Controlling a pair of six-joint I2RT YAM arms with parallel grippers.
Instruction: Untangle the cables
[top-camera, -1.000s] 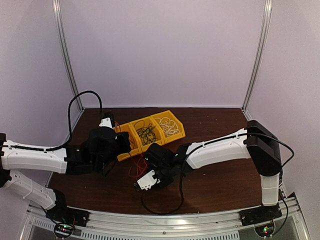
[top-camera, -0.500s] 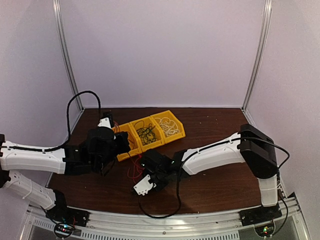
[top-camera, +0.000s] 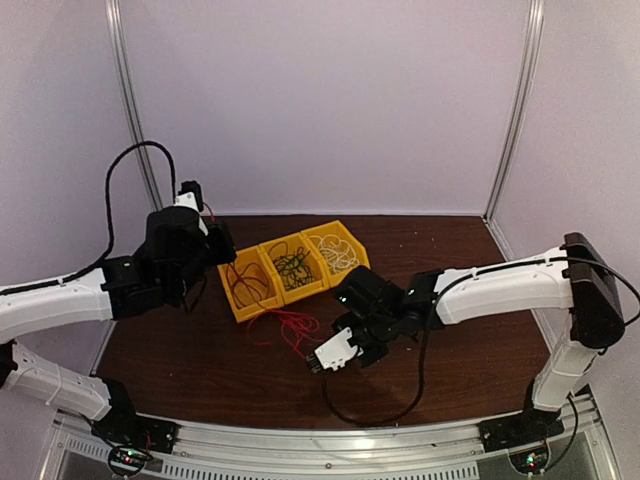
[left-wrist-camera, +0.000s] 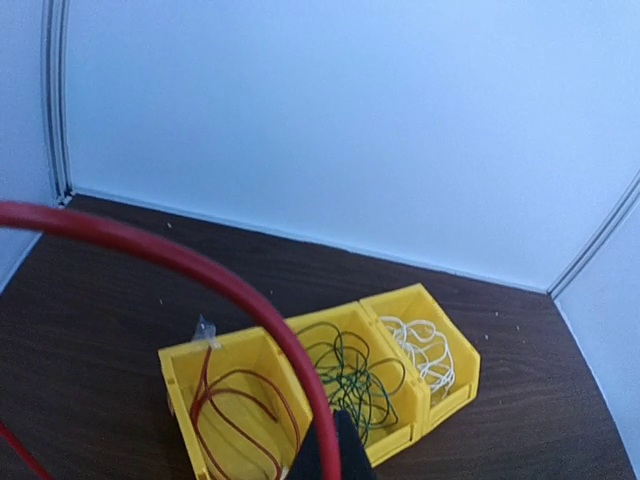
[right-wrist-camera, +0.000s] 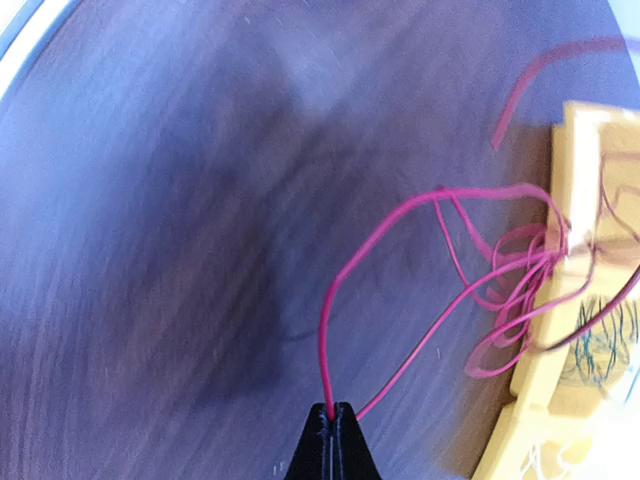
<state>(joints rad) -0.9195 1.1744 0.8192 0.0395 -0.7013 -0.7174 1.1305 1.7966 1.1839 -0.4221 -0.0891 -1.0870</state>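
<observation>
Three yellow bins hold cables: a red cable (top-camera: 247, 283) in the left bin, a dark green cable (top-camera: 292, 268) in the middle one, a white cable (top-camera: 338, 253) in the right one. A loose red cable (top-camera: 290, 322) trails from the left bin across the brown table. My right gripper (top-camera: 318, 350) is shut on a bend in it, low over the table; in the right wrist view the gripper (right-wrist-camera: 331, 415) pinches the strand (right-wrist-camera: 400, 240). My left gripper (top-camera: 205, 213) is raised in front and left of the bins, shut (left-wrist-camera: 330, 450) on a red cable (left-wrist-camera: 200, 270) that arcs close past the camera.
The row of bins (left-wrist-camera: 440, 395) sits slanted at the middle back of the table (top-camera: 450, 250). Pale walls with metal corner posts (top-camera: 130, 120) enclose the back and sides. A black camera lead (top-camera: 370, 415) loops below the right wrist near the front rail.
The right gripper closed on the red cable and moved right, drawing it out across the table. The left arm rose and swung back-left, away from the bins, still gripping red cable.
</observation>
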